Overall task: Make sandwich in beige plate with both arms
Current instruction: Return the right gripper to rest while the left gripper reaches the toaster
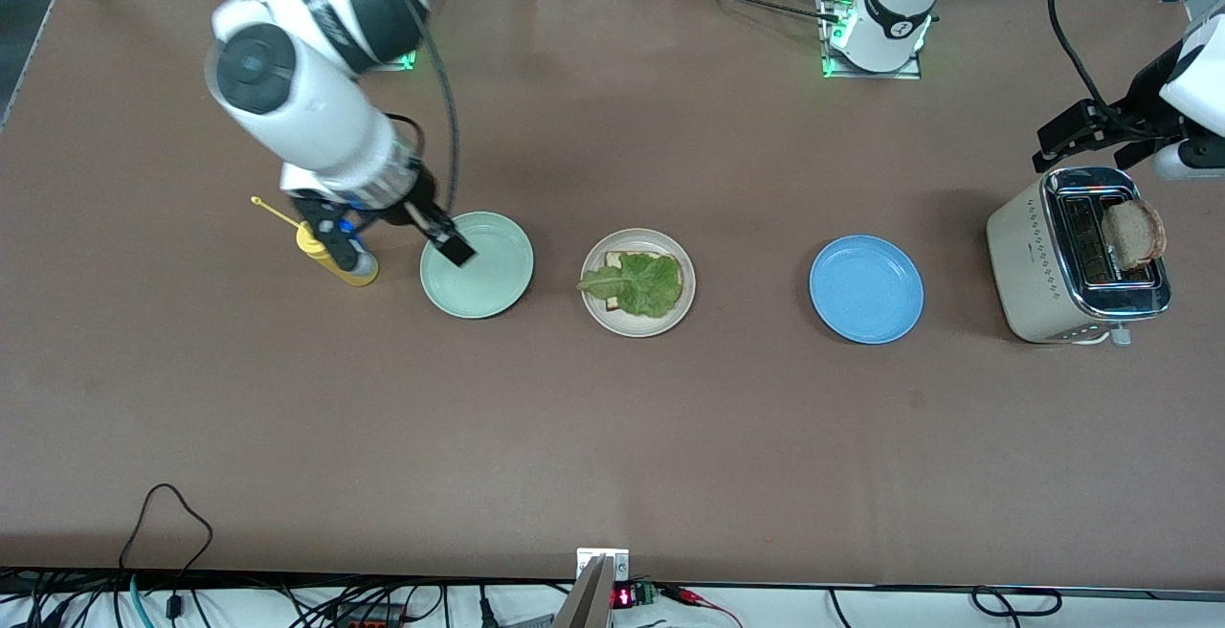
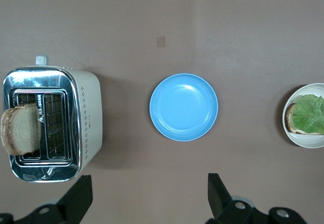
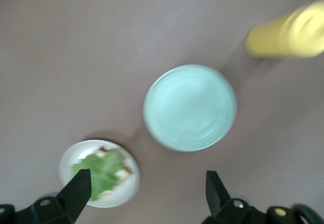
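I see my right gripper (image 1: 397,240) wide, empty, over the green plate (image 1: 493,283). My left gripper (image 2: 147,198) hangs wide over the toaster (image 1: 1029,264), which holds toast (image 1: 1134,231). Lettuce (image 1: 639,281) covers bread on the beige plate (image 1: 598,307) mid-counter.

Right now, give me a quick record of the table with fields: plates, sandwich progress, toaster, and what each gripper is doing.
beige plate: between the two other plates, holds one toast slice with a lettuce leaf on it
top slice: not yet on
mint green plate: bare, toward the right arm's end
blue plate: bare, toward the left arm's end
toaster: second toast slice standing up out of a slot
yellow squeeze bottle: beside the mint green plate
right gripper: open, over the mint green plate's edge
left gripper: open, above the toaster
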Tool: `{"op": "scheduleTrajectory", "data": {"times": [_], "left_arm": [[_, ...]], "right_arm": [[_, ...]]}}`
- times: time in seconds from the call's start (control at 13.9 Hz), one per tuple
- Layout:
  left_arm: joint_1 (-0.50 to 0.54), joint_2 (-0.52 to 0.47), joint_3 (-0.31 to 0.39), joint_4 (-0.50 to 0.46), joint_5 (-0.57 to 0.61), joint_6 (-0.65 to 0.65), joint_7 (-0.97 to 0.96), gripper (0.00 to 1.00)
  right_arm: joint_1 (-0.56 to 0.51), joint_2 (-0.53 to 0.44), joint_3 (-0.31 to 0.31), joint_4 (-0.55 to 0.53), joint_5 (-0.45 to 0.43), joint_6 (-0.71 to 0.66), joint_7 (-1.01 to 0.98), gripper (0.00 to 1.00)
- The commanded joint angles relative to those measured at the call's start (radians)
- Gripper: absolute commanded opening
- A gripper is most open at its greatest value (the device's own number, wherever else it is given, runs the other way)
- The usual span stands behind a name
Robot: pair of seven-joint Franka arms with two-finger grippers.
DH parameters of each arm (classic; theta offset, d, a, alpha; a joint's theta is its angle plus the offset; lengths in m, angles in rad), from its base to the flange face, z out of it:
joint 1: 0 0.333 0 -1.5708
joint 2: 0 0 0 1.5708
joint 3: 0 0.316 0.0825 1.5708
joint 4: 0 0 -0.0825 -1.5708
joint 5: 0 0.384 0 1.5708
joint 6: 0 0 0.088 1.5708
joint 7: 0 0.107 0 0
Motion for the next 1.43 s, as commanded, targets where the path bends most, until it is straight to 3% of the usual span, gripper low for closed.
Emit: {"op": "scheduleTrajectory", "data": {"times": [0.0, 0.07, 0.36, 0.57, 0.79, 0.93, 1.36], "left_arm": [[0.012, 0.074, 0.013, 0.078, 0.012, -0.009, 0.007, 1.0], [0.04, 0.081, 0.015, 0.09, 0.012, -0.007, 0.009, 1.0], [0.168, 0.181, 0.015, 0.113, 0.012, -0.004, 0.01, 1.0], [0.257, 0.274, 0.015, 0.116, 0.015, -0.001, 0.012, 1.0], [0.334, 0.356, 0.015, 0.156, 0.016, -0.001, 0.024, 1.0], [0.379, 0.408, 0.015, 0.204, 0.018, -0.003, 0.123, 1.0], [0.454, 0.469, 0.015, 0.179, 0.018, -0.007, 0.314, 1.0]], "right_arm": [[-0.13, -0.099, 0.008, -0.043, 0.006, -0.105, -0.339, 1.0], [-0.161, -0.113, -0.005, -0.038, 0.005, -0.138, -0.462, 1.0], [-0.166, -0.164, -0.188, -0.034, -0.002, -0.177, -0.913, 1.0], [-0.172, -0.16, -0.269, -0.003, -0.046, -0.209, -1.163, 1.0], [-0.175, -0.127, -0.269, 0.066, -0.156, -0.218, -1.219, 1.0], [-0.18, -0.127, -0.271, 0.083, -0.157, -0.229, -1.218, 1.0], [-0.177, -0.143, -0.279, 0.089, -0.144, -0.326, -1.203, 1.0]]}}
